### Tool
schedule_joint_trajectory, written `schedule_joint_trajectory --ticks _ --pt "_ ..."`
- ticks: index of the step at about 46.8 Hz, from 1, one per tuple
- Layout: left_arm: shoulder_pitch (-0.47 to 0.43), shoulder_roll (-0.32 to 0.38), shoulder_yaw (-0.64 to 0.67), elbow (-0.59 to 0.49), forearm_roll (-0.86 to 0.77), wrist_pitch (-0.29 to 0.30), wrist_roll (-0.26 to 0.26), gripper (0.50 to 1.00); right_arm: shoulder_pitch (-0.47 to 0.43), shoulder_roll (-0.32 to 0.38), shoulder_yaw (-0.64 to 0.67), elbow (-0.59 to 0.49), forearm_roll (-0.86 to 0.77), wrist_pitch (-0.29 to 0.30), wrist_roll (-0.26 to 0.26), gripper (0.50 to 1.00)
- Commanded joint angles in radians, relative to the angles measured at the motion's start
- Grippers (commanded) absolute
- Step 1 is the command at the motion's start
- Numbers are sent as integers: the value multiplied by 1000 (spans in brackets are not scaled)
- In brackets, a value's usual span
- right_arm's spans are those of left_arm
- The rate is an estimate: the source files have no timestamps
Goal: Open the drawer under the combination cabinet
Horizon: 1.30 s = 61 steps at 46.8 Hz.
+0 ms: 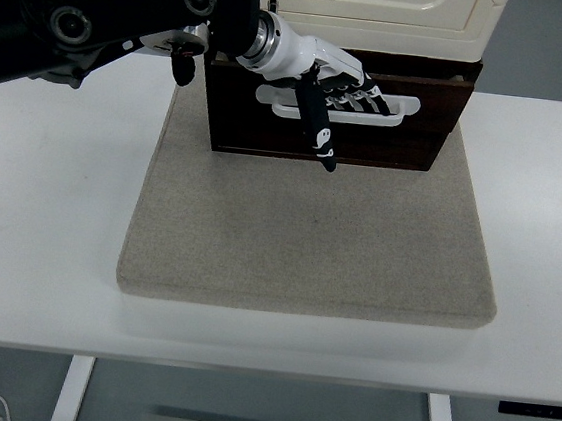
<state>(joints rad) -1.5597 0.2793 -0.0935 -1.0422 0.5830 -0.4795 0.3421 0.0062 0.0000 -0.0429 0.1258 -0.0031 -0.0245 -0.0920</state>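
The left hand (336,88) hooks its curled fingers (363,96) through the white handle (397,110) of the rigid wooden drawer (409,139), which likely slides stiffly when pulled.

Grey mat (308,244) on white table (46,246)

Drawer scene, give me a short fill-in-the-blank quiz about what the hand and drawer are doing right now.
1. The left hand has its fingers hooked into the drawer's white ____.
2. The dark brown drawer sits under a ____-coloured cabinet.
3. The cabinet stands on a grey ____ on the white table.
4. The hand's ____ points down over the drawer front.

Missing words: handle; cream; mat; thumb
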Motion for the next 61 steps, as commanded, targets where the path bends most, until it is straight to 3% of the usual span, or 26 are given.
schedule_joint_trajectory --ticks 1,61 --pt "1 0 -2 -2 -2 -1 0 1000 0 0 0 0 0 0 0 928" --pt "0 21 -8 -64 -15 -22 6 1000 0 0 0 0 0 0 0 928"
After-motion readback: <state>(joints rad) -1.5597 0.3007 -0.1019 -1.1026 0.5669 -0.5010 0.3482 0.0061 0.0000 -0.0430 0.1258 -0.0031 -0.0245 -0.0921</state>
